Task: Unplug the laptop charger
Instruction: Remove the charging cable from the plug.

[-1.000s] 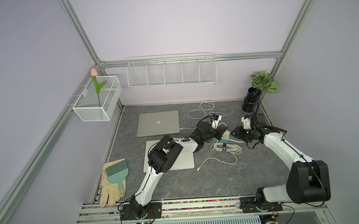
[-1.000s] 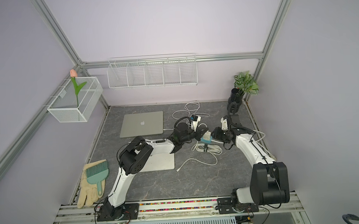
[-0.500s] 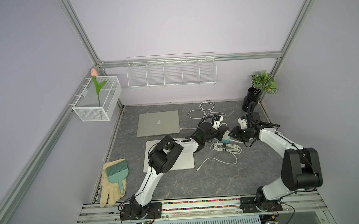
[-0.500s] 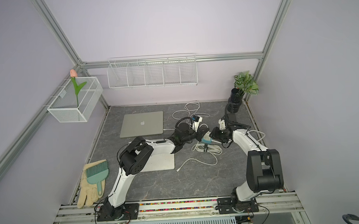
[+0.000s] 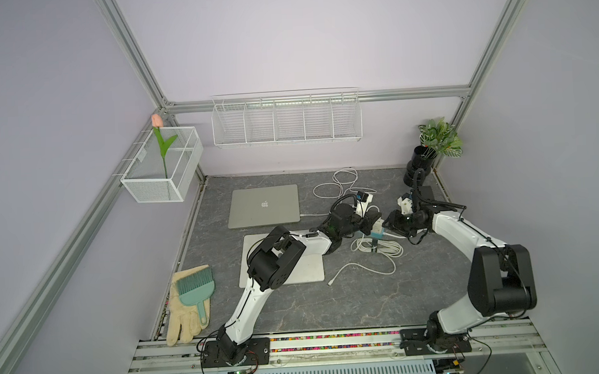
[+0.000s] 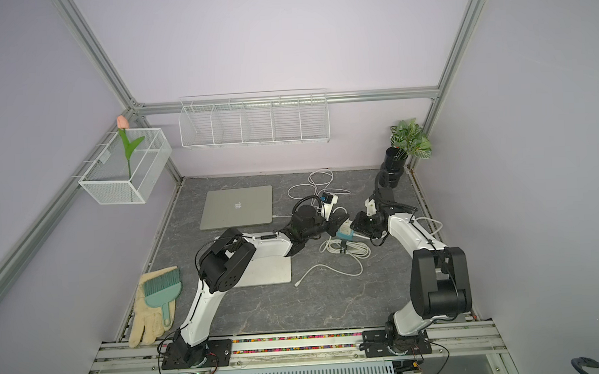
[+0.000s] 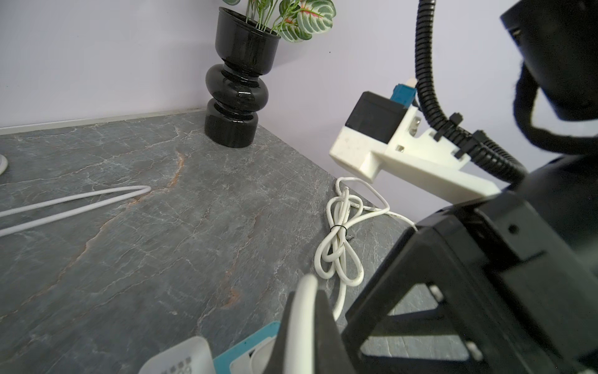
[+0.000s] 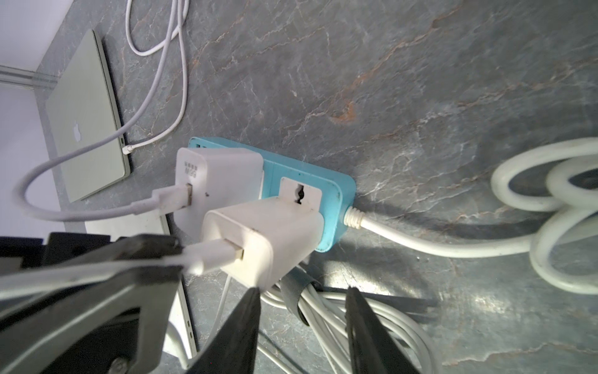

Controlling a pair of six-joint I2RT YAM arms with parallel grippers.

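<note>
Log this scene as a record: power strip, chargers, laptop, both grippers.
strip: blue, one socket seen free
near charger: white, seated in strip
far charger: white, seated in strip
left gripper: shut on cable at near charger's plug
right gripper: open, empty, beside near charger
laptop: closed

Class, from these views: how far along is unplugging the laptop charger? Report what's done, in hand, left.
Done: both grippers are at the blue plastic power strip. In hand: the left gripper is shut on the thin white cable at the nearer white square adapter; the right gripper stands open beside it. Left: nothing is unplugged; it and the farther adapter sit in the strip.
</note>
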